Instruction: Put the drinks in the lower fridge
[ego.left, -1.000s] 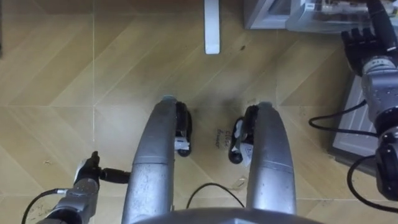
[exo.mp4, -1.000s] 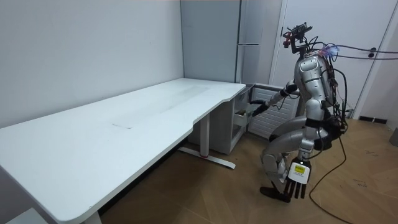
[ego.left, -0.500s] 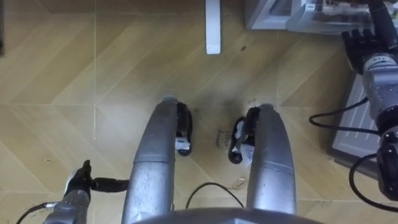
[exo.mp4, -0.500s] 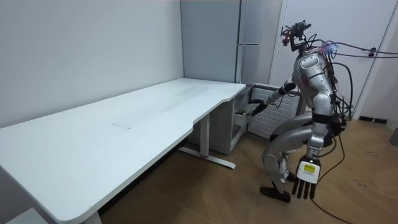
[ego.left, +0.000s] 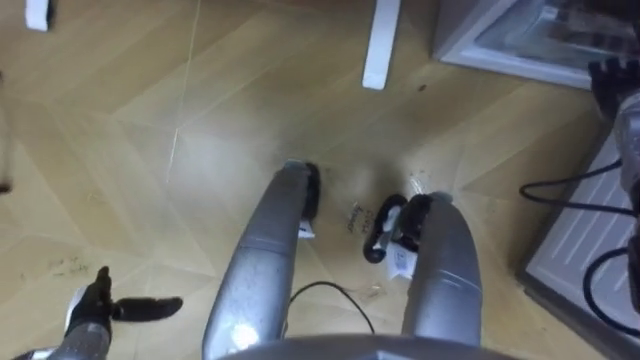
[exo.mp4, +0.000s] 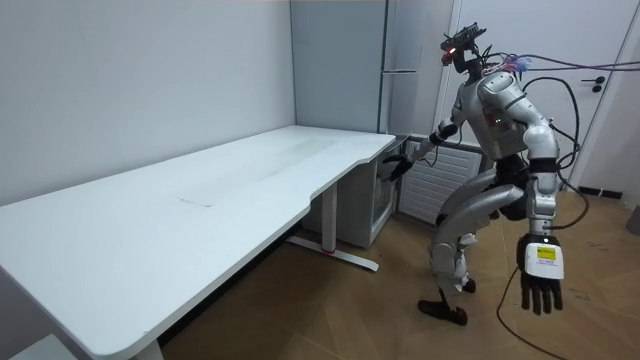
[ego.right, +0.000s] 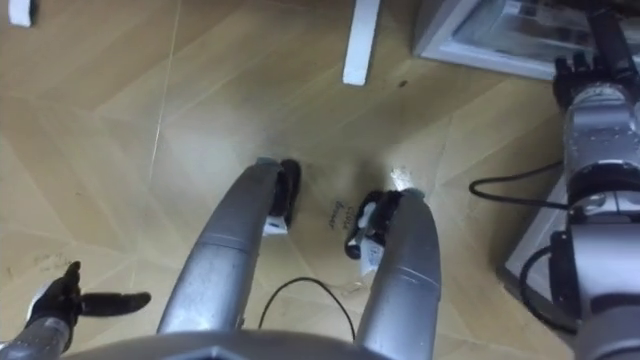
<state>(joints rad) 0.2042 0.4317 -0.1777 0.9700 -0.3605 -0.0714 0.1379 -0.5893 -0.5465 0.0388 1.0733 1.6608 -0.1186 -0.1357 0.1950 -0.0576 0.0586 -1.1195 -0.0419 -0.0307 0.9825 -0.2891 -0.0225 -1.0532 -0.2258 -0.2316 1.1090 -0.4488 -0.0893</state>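
At the room view's left, the long white desk (exo.mp4: 200, 200) takes most of the place, and behind its far end the tall grey fridge (exo.mp4: 400, 45) stands against the wall. The robot stands on the wooden floor (exo.mp4: 330, 320) just past the desk's end, in front of the fridge, with both knees bent and the body leaning a little toward it. Its right arm is stretched forward and slightly down, and the right hand (exo.mp4: 398, 166) is at the open lower fridge (ego.right: 445, 40), near its front edge; whether it touches, I cannot tell. In the eye views this hand is at the upper right, with its back turned up and the dark fingers directed to the fridge, but I cannot tell if they are straight or curled. Some pale blurred things (ego.right: 530, 22) lie inside the lower fridge, and I cannot say if these are the drinks. The white foot of the desk (ego.right: 360, 40) lies on the floor near the fridge's corner. At the room view's right, the left arm hangs straight down beside the hip, well apart from the fridge. The left hand (exo.mp4: 541, 285) has the fingers straight, a little spread and pointing to the floor, and it holds nothing.
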